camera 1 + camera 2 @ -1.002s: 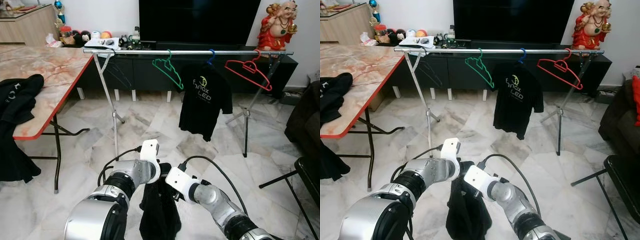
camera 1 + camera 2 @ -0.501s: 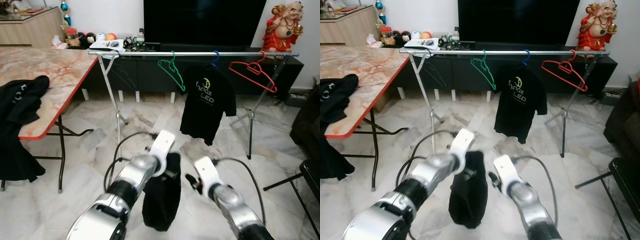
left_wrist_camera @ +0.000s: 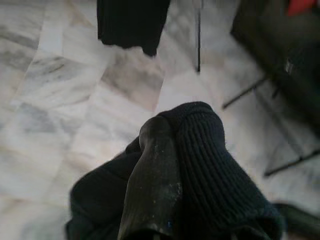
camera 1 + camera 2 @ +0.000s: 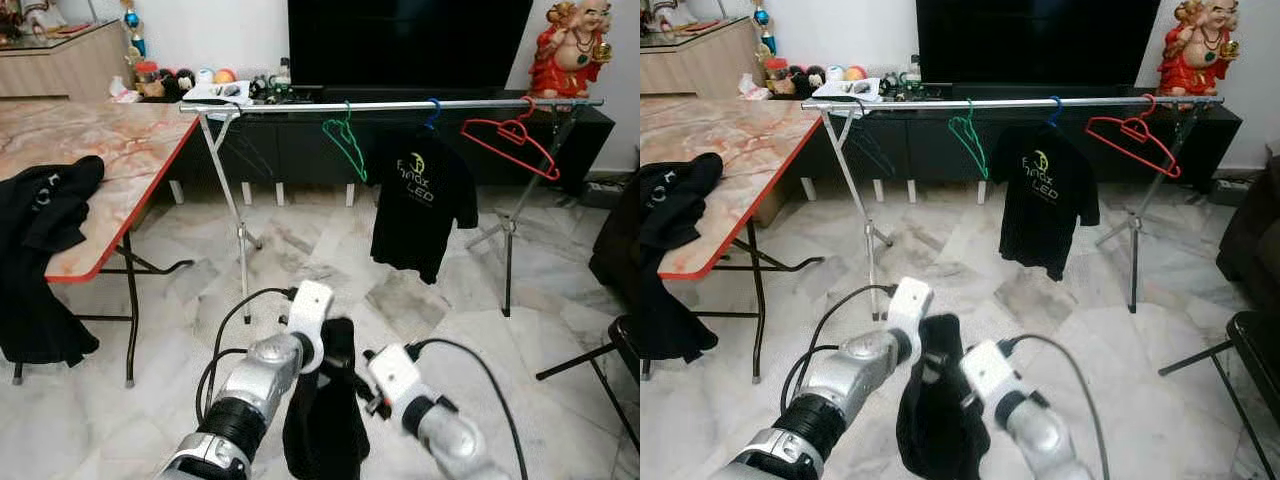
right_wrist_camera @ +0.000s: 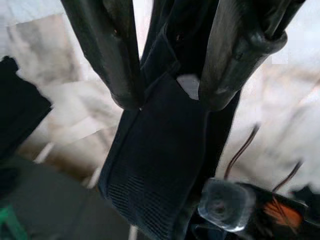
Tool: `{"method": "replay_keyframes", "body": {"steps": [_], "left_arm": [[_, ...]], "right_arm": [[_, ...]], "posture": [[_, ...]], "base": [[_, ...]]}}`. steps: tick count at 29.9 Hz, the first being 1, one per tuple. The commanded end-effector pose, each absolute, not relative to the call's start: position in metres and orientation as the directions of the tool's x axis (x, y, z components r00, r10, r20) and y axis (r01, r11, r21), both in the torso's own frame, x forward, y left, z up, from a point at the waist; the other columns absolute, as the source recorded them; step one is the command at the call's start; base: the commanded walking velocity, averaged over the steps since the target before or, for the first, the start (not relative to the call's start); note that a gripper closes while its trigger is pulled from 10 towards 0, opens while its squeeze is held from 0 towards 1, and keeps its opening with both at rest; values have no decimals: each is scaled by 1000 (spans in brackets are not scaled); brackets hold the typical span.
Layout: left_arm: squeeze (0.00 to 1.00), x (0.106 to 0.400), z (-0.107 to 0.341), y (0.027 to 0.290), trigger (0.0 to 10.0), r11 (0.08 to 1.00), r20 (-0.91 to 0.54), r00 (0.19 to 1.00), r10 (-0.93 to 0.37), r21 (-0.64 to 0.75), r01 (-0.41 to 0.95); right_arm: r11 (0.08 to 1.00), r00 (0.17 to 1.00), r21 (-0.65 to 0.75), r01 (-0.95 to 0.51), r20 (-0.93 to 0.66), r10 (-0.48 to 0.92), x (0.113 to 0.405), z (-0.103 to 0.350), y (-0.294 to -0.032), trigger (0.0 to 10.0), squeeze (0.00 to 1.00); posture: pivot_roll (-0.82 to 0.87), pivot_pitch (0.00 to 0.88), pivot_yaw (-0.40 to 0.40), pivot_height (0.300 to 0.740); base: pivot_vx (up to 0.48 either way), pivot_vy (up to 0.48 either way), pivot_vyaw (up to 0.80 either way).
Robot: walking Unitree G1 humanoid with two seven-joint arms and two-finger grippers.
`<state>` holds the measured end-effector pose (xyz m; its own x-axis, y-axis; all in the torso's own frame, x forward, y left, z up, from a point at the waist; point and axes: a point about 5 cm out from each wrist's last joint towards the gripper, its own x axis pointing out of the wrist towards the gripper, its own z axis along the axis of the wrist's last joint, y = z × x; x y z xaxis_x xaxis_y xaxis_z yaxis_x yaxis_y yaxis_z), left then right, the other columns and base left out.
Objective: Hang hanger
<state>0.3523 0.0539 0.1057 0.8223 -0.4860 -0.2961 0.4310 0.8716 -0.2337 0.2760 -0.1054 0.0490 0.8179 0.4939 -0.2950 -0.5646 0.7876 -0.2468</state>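
Black garment hangs at 6 o'clock, low between your grippers, not yet on the rail at 12 o'clock. Your left gripper pinches its ribbed edge; your right gripper straddles the cloth, fingers narrow. Hanging remains, judged from this.

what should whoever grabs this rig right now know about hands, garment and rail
Left hand: shut on the black garment, held low in front of the robot.
Right hand: fingers straddle a fold of the same garment; grip cannot be told.
Rail ahead holds a green hanger, a black t-shirt and a red hanger.
Another dark garment lies on the table.
Done: garment picked up.
Left: get it hung on the rail.
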Motion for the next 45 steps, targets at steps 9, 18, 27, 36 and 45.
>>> {"method": "replay_keyframes", "body": {"steps": [9,18,27,36,45], "left_arm": [[0,364,148,59,10000,807,-196,862,-467,-495,324],[0,369,178,57,10000,762,-157,856,-493,-554,337],[0,370,204,54,10000,703,-35,868,-495,-604,376],[0,346,171,77,10000,788,193,871,-451,-373,490],[0,342,172,74,10000,633,253,891,-377,-631,448]], "right_arm": [[881,952,-369,-296,-41,303,299,82,-121,10000,0],[869,924,-329,-369,-28,382,295,74,-106,10000,0],[757,883,-506,-414,-22,468,290,60,-103,10000,0],[828,906,-486,-280,152,395,293,84,-106,10000,0],[798,895,-562,-217,213,393,293,90,-107,10000,0]], "posture": [[66,0,39,740],[74,0,32,740],[80,0,20,740],[57,0,36,740],[45,0,41,740]], "base": [[0,0,0],[0,0,0],[0,0,0],[0,0,0],[0,0,0]]}}
